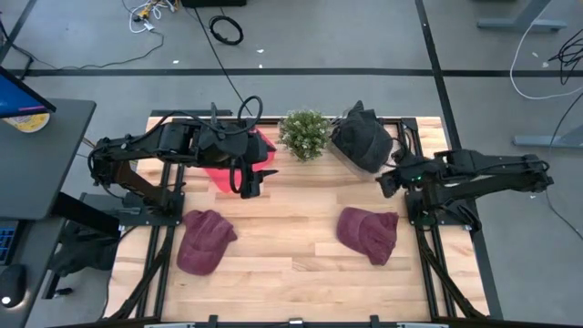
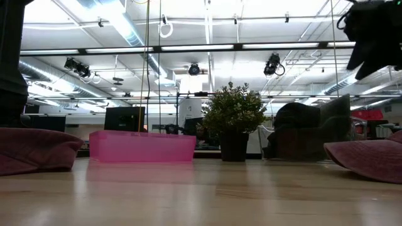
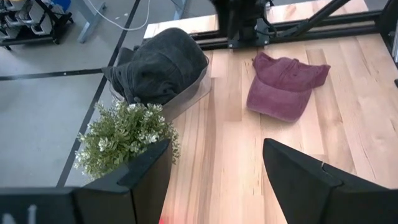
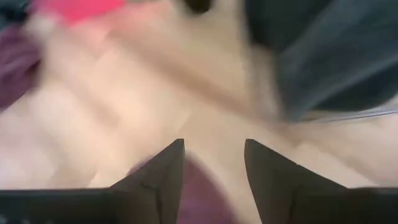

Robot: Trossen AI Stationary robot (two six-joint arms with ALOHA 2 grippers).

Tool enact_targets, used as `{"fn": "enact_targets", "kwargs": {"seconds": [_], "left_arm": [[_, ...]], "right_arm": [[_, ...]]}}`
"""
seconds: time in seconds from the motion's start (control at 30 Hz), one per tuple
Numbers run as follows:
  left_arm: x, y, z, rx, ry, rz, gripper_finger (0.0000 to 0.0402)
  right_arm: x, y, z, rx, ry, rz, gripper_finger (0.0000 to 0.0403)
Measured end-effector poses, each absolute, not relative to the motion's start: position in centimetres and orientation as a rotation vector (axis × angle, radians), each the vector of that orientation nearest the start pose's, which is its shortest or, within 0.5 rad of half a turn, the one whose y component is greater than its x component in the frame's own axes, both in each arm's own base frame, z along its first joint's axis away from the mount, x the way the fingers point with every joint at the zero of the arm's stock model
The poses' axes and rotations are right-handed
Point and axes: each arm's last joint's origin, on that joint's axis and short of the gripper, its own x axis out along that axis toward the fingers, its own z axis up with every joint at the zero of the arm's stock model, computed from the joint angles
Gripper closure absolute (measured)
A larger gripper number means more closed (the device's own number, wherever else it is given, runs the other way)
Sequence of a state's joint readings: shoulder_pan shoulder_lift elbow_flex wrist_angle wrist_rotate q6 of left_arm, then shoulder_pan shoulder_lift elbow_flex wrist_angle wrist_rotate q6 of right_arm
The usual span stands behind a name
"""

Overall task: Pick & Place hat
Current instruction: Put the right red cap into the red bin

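We take the potted plant [image 1: 305, 134] at the back middle of the wooden table [image 1: 291, 264] as our landmark. Just right of it we see a dark hat [image 1: 363, 138] lying in a clear bin. Left of it a pink bin [image 1: 239, 164] sits partly under the left arm. Nearer the front, one maroon hat [image 1: 205, 240] lies to the plant's left and a second maroon hat [image 1: 368, 232] to its right, both flat on the wood. The left tool [image 1: 251, 183] hangs beside the pink bin, fingers spread with nothing between them. The right tool [image 1: 387, 181] hovers between the dark hat and the right maroon hat, fingers apart and empty.
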State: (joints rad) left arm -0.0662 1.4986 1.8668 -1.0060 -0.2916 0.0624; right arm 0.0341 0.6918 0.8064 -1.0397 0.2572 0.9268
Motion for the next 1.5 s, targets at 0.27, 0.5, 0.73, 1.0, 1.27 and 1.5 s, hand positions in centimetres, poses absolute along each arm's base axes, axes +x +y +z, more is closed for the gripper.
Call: {"fn": "enact_targets", "kwargs": {"seconds": [0.27,0.5,0.73,1.0,1.27,1.5], "left_arm": [[28.4,-1.0,45.3,0.153,0.652,0.205,0.0148],[28.4,-1.0,45.3,0.153,0.651,0.206,0.0148],[28.4,-1.0,45.3,0.153,0.650,0.210,0.0148],[28.4,-1.0,45.3,0.153,0.648,0.210,0.0148],[28.4,-1.0,45.4,0.152,0.641,0.210,0.0148],[28.4,-1.0,45.4,0.152,0.641,0.210,0.0148]], "right_arm": [[11.1,1.5,28.6,0.758,0.943,-0.291,0.0234],[12.0,3.9,27.7,0.650,1.094,-0.169,0.0234],[13.2,6.5,26.1,0.523,1.263,-0.125,0.0234],[13.1,8.5,23.9,0.557,1.360,-0.145,0.0220],[12.7,9.4,19.6,0.571,1.350,-0.089,0.0122],[11.5,8.5,15.9,0.561,1.415,-0.210,0.0099]]}}
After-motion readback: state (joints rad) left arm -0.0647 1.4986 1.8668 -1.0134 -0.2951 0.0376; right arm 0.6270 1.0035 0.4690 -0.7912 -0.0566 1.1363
